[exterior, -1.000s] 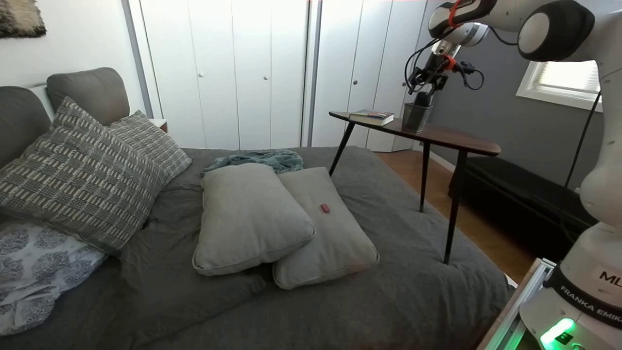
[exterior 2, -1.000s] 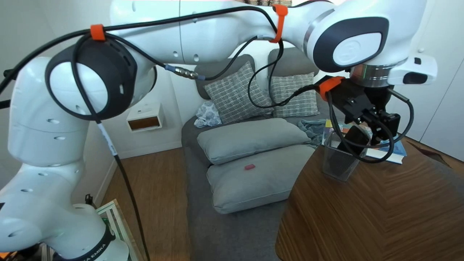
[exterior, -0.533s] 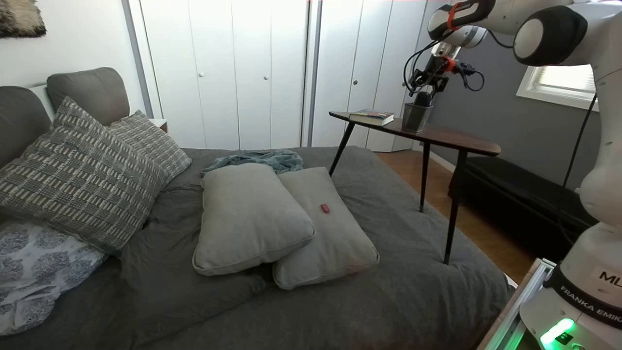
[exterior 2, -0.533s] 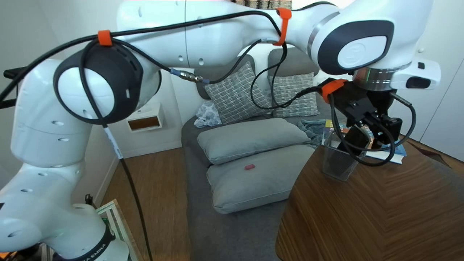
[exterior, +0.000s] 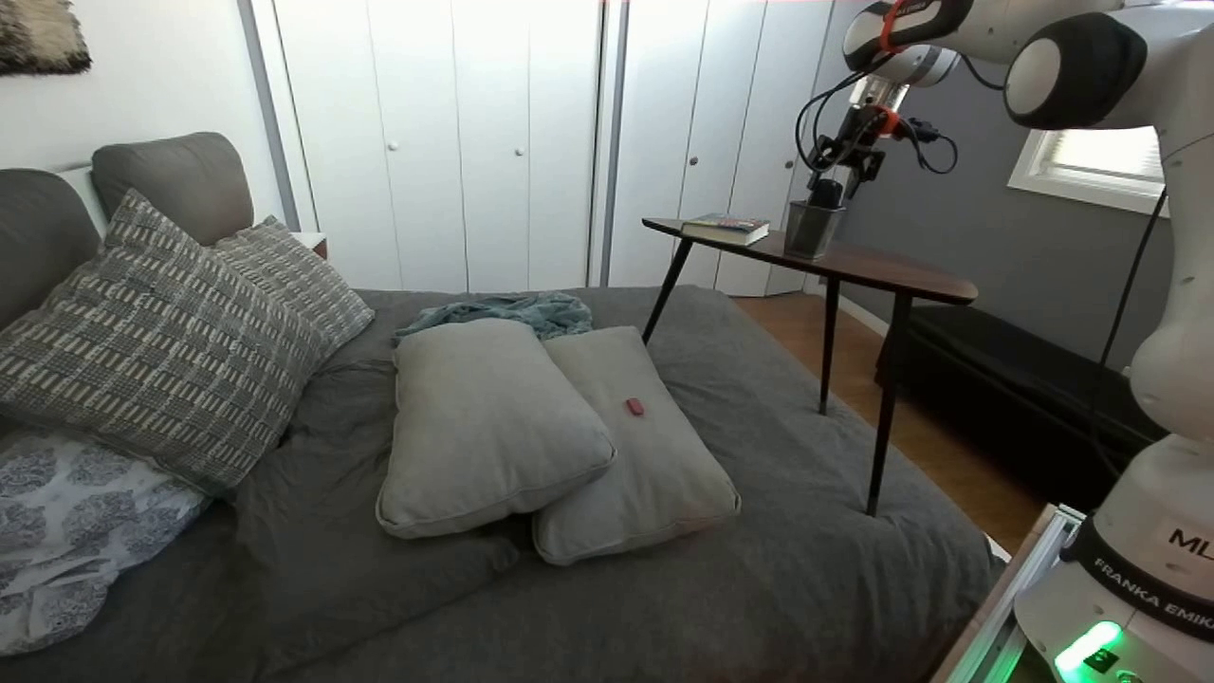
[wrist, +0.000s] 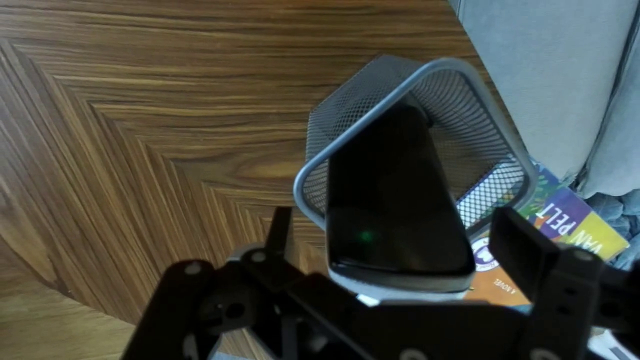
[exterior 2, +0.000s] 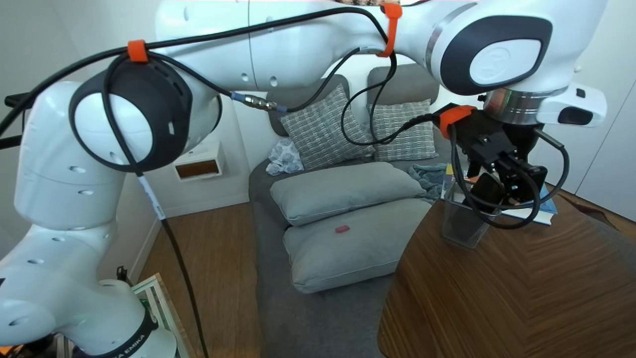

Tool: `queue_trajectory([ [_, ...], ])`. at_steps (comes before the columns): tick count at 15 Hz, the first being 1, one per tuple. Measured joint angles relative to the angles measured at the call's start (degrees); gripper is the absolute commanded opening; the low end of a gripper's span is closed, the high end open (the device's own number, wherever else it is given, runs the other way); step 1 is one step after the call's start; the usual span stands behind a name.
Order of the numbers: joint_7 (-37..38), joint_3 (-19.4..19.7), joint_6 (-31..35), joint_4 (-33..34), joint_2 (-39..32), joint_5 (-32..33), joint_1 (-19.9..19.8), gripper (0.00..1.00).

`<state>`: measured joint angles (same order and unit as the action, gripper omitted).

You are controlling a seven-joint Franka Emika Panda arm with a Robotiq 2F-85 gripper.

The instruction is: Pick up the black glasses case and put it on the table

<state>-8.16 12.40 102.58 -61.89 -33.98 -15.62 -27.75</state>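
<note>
The black glasses case [wrist: 395, 200] stands tilted in a grey mesh basket [wrist: 522, 155], its upper end sticking out above the rim. It also shows in both exterior views [exterior: 826, 193] [exterior 2: 486, 190]. The basket stands on the brown wooden table [wrist: 150, 100], which shows in both exterior views [exterior: 892, 270] [exterior 2: 521, 288]. My gripper [wrist: 392, 222] is open at the case's upper end, one finger on each side, with gaps between fingers and case in the wrist view. In an exterior view the gripper [exterior: 844, 180] points down just above the basket. The case's lower end is hidden inside the basket.
A book [wrist: 505, 272] lies on the table beside the basket, and it also shows in an exterior view [exterior: 726, 229]. The bed with two grey pillows [exterior: 493, 427] is beside the table. A small red object [exterior: 634, 406] lies on a pillow. A black bench [exterior: 1024, 379] stands behind.
My gripper has shifted slightly, to the right in an exterior view, and the arm links have moved a little. The case, basket and book look unmoved.
</note>
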Motion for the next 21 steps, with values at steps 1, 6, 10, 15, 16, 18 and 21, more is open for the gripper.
queue_trajectory([
  [1,-0.3,0.0,0.0,0.2,-0.1,0.0,-0.1,1.0],
  [6,-2.1,-1.2,-3.4,3.0,-1.6,0.0,-1.4,0.99],
  [10,-4.2,-1.3,-3.8,4.4,-2.5,0.0,-1.4,1.0],
  [15,-4.7,-1.4,-3.6,5.9,-3.3,-0.1,-1.4,0.86],
  [16,-4.7,-1.5,-3.5,6.0,-3.4,-0.1,-1.4,0.8],
  [18,-4.7,-1.5,-3.3,6.3,-3.6,-0.1,-1.4,0.61],
  [21,-4.7,-1.5,-3.2,7.1,-4.2,-0.1,-1.4,0.43],
])
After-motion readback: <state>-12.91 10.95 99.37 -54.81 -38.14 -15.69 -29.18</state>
